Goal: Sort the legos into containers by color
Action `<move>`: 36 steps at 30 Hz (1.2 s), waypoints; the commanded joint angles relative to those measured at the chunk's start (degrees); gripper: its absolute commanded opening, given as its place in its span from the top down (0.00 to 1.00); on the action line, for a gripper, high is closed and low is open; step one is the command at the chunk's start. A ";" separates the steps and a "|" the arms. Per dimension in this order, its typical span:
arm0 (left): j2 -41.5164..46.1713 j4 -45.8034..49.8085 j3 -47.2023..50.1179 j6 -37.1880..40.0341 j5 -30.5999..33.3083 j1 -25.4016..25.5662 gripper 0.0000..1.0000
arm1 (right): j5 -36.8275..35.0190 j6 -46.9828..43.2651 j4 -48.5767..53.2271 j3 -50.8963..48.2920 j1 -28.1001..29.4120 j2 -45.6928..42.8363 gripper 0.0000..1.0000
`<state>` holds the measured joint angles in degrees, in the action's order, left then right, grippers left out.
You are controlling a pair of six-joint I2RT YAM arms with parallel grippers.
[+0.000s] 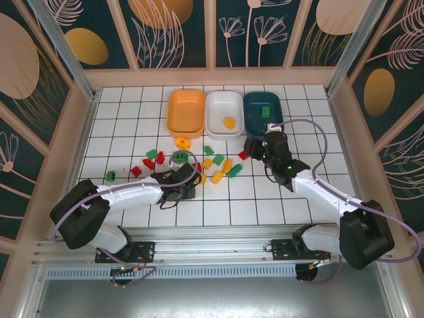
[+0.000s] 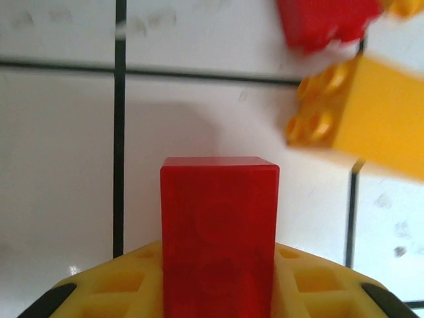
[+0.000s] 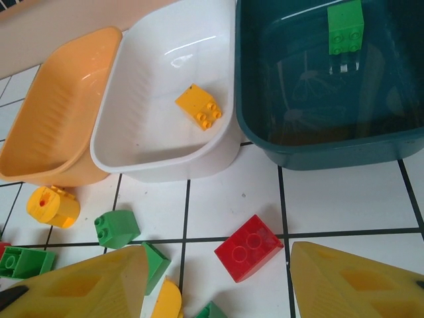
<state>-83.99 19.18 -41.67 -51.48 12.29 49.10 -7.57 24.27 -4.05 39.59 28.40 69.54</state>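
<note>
Holding right claw apart over red brick near white bin and teal bin, green wedge by one finger. Showing second red brick at left claw mouth, yellow brick beside; clamp unclear.

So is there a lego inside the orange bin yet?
No, the orange bin has a bare floor, while the white bin holds a yellow brick and the teal bin a green brick.
</note>
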 commanded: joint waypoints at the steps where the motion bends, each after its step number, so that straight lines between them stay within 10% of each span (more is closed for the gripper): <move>1: 4.08 3.19 -6.17 4.92 7.82 -0.29 0.74 | -1.76 -0.72 0.16 0.22 0.26 -1.34 0.40; 7: 1.50 2.29 -18.02 12.80 14.32 -5.60 0.70 | -0.01 0.16 -0.69 -0.13 0.28 -1.15 0.40; 20: -30.06 -3.16 -50.88 21.30 -2.43 -23.84 0.76 | 3.86 3.98 2.07 -0.76 1.10 -0.72 0.40; 36: -51.62 3.13 -73.23 23.09 -8.37 -26.87 0.63 | 5.60 21.17 -2.62 -11.02 7.29 1.70 0.36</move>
<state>-133.88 20.88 -112.33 -29.54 4.86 22.26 -3.55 40.77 -2.70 29.76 35.14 70.50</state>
